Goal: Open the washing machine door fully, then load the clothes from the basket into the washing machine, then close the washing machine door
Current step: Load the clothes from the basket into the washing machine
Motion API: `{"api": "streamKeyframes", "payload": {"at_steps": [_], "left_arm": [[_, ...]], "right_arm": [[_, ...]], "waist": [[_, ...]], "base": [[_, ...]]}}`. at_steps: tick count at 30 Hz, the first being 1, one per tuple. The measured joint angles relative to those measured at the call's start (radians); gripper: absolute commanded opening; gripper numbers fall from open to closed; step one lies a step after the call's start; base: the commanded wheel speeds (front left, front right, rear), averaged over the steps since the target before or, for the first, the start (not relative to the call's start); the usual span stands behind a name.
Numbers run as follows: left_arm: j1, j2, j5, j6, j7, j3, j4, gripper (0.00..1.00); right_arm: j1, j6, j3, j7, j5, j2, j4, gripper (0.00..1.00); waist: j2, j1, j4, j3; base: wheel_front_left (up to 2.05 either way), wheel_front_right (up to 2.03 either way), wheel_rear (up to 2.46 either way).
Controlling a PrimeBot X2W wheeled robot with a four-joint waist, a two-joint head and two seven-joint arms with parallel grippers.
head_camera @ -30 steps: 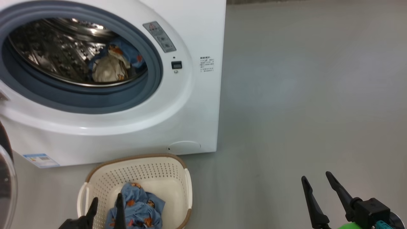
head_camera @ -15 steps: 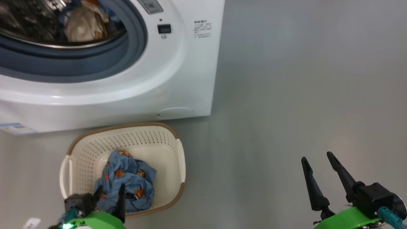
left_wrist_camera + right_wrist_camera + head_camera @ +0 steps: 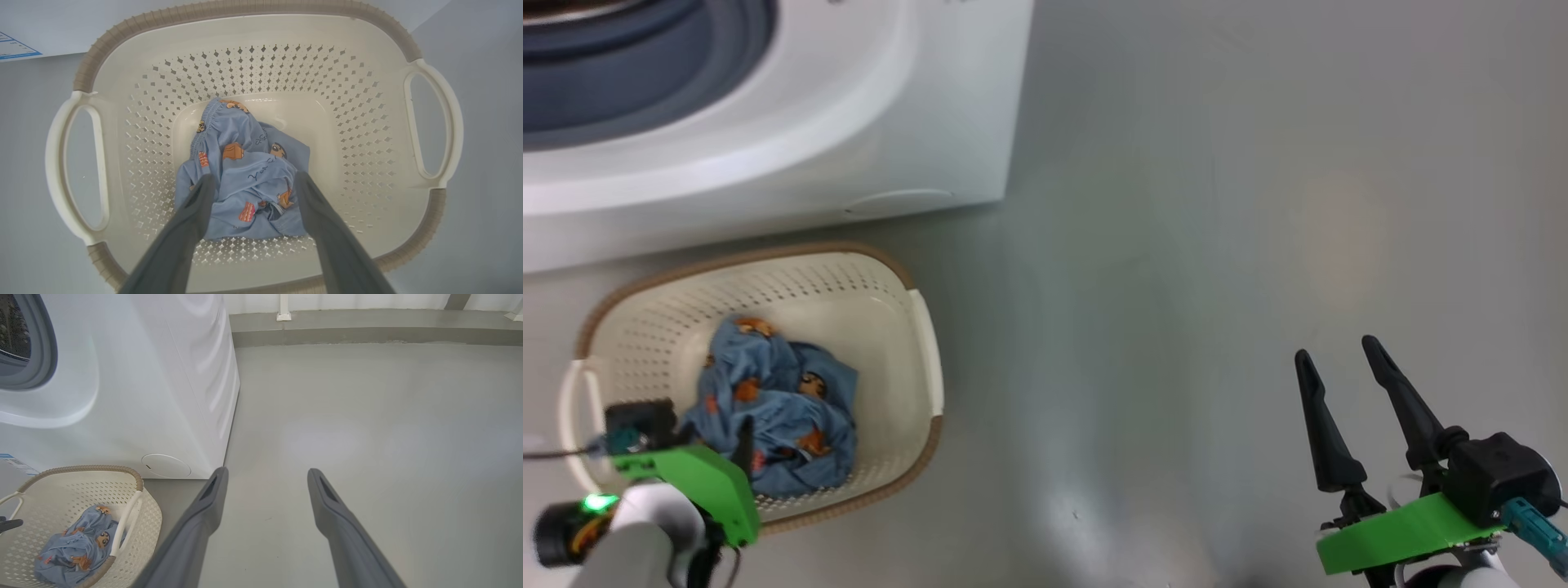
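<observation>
Over the basket, about to pick up laundry

My left gripper (image 3: 254,178) hangs with fingers spread either side of the blue clothes (image 3: 241,134) lying in the basket (image 3: 245,10) – not yet clamped. My right gripper (image 3: 1334,347) hovers, fingers apart, over the floor (image 3: 1176,245). The washing machine (image 3: 866,122) stands just behind the basket, mouth (image 3: 645,65) uncovered (door step looks done) – loading this bundle and closing remain.
</observation>
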Motion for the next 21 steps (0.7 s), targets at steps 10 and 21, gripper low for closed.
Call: {"api": "streamKeyframes", "payload": {"at_steps": [10, 21], "left_arm": [[-0.189, 0.048, 0.000, -0.018, 0.093, -0.011, 0.205, 1.00], [-0.294, 0.081, 0.014, -0.027, 0.170, -0.039, 0.310, 1.00]], "right_arm": [[-0.069, 0.000, 0.034, -0.047, 0.037, 0.000, 0.043, 1.00], [-0.127, 0.000, 0.063, -0.079, 0.061, 0.000, 0.071, 1.00]], "waist": [[0.0000, 0.0000, -0.080, 0.141], [0.0000, 0.0000, -0.148, 0.261]], "base": [[0.00, 0.00, 0.00], [0.00, 0.00, 0.00]]}}
